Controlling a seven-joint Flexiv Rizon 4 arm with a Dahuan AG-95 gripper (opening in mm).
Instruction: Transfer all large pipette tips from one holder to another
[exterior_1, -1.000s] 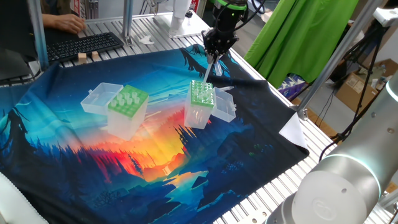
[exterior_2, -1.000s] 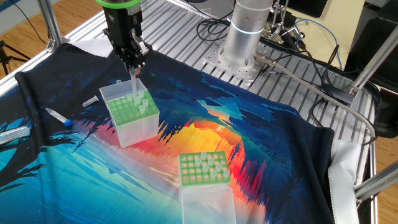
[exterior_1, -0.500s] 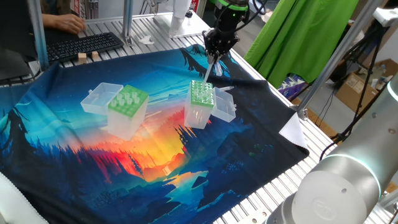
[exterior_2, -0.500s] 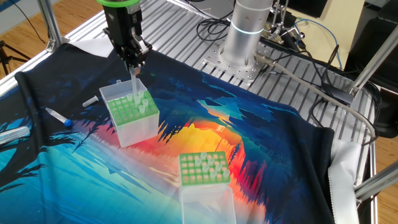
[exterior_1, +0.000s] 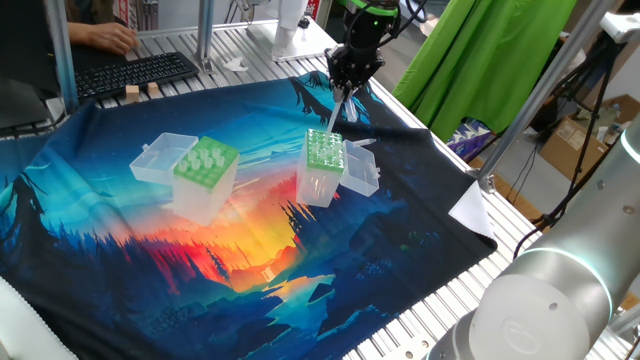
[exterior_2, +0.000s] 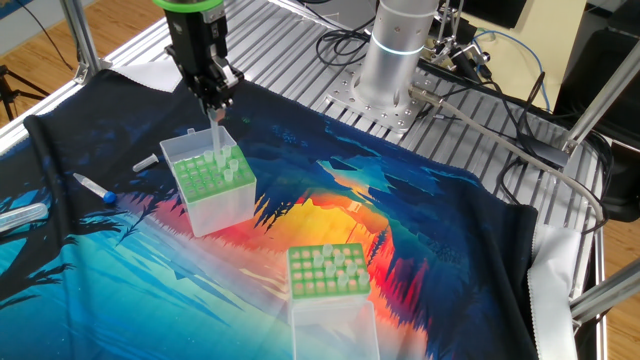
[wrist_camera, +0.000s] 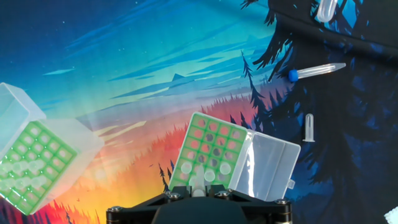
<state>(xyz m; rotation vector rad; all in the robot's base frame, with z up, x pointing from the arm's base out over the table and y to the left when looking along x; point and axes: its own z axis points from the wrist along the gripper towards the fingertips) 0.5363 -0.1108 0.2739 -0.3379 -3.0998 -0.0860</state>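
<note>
Upper centre of one fixed view: gripper (exterior_1: 350, 85) points straight down, jaws narrowed and clamped on 1 large pipette tip (exterior_1: 337, 112), tip end hanging just above the narrower box (exterior_1: 324, 165) with its lid open. Left of it on the cloth (exterior_1: 150, 280), well apart, sits the wide-holed box (exterior_1: 204, 175), more tips standing in it.

Two fixed cameras face across the cloth (exterior_1: 150, 250); hand camera looks down

Translucent tip (exterior_2: 215, 135) upright over narrower box (exterior_2: 208, 180), wide-holed box (exterior_2: 327, 272) apart
</note>
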